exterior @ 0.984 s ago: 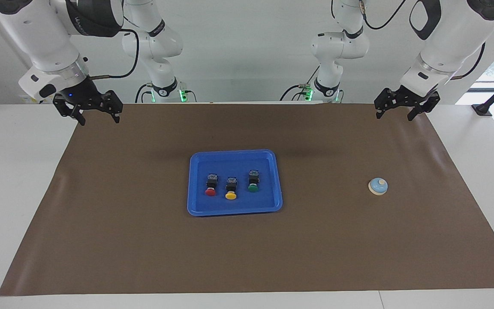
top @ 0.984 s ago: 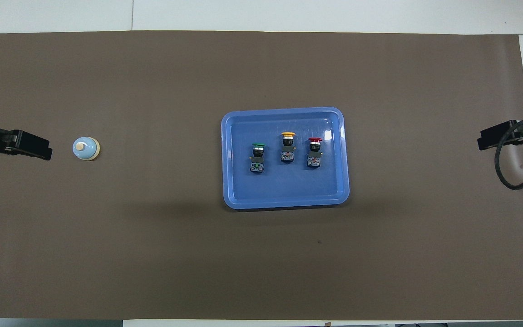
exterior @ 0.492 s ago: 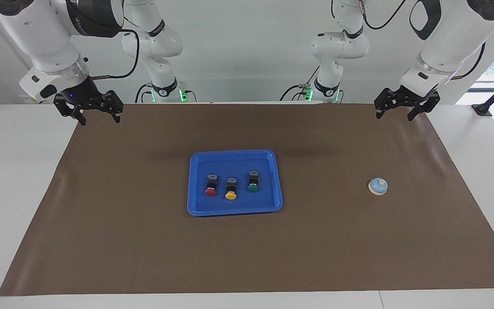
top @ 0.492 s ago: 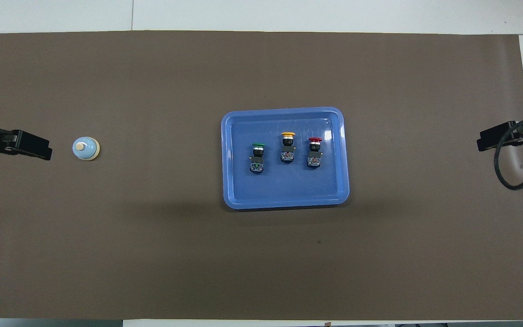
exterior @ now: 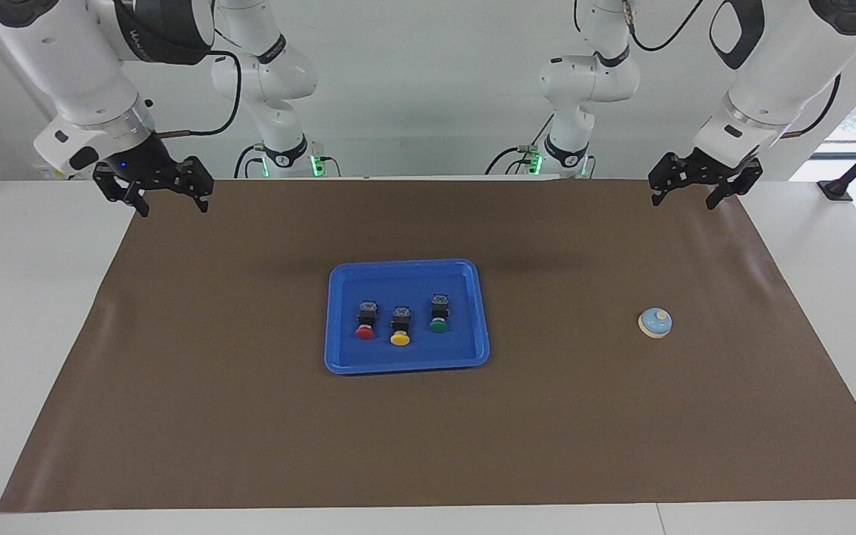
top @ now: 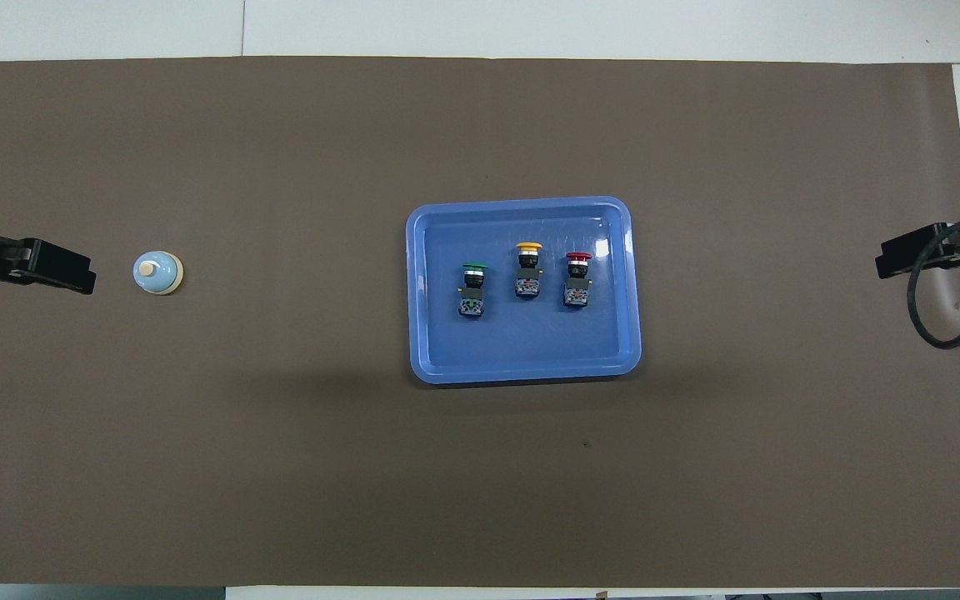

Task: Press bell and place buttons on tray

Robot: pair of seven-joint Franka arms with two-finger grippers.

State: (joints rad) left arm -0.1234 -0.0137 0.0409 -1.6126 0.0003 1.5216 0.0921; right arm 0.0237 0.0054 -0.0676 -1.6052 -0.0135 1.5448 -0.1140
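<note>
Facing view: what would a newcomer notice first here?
The blue tray at the middle of the brown mat, with the red button, yellow button and green button lying in it. Next, the small bell alone toward the left arm's end. Both arms wait, raised.

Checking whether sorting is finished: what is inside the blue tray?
In the tray lie three buttons, green, yellow, red, on their sides. Tray floor around them is mostly bare.

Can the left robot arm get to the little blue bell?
Probably yes. The small round light blue bell stands alone on the brown mat at the left arm's end, and the open left gripper holds nothing.
</note>
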